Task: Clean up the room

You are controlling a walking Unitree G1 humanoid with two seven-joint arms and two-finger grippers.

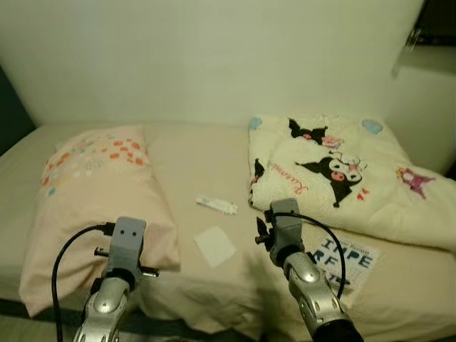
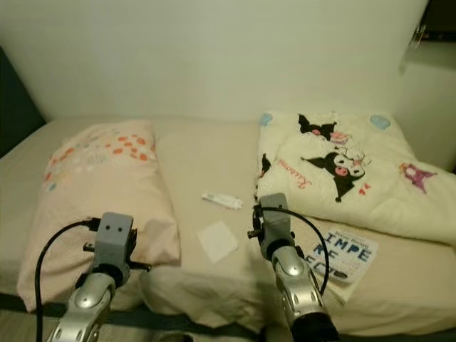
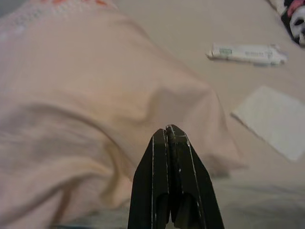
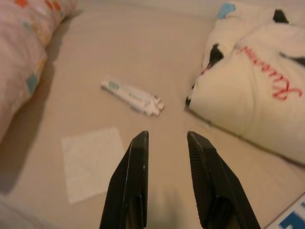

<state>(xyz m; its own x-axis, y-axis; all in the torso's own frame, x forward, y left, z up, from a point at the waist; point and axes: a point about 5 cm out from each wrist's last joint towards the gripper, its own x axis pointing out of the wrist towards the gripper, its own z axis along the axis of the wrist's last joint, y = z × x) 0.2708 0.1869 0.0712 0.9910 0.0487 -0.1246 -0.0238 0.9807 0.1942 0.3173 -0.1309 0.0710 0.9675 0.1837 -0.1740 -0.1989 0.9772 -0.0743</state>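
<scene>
A white tube [image 1: 217,205] lies on the beige bed sheet [image 1: 199,164] between the pillow and the blanket; it also shows in the right wrist view as the tube [image 4: 132,97]. A white square tissue [image 1: 214,246] lies just in front of it, seen again as the tissue [image 4: 93,162]. My right gripper [image 4: 167,140] is open, hovering over the sheet a short way short of the tube. My left gripper [image 3: 167,132] is shut with nothing in it, over the near corner of the pink pillow [image 3: 95,109].
A pink patterned pillow [image 1: 100,199] covers the bed's left side. A folded cream cartoon blanket [image 1: 342,174] lies at the right, with a printed booklet [image 1: 349,260] in front of it. A wall stands behind the bed; a dark shelf [image 1: 434,28] is at upper right.
</scene>
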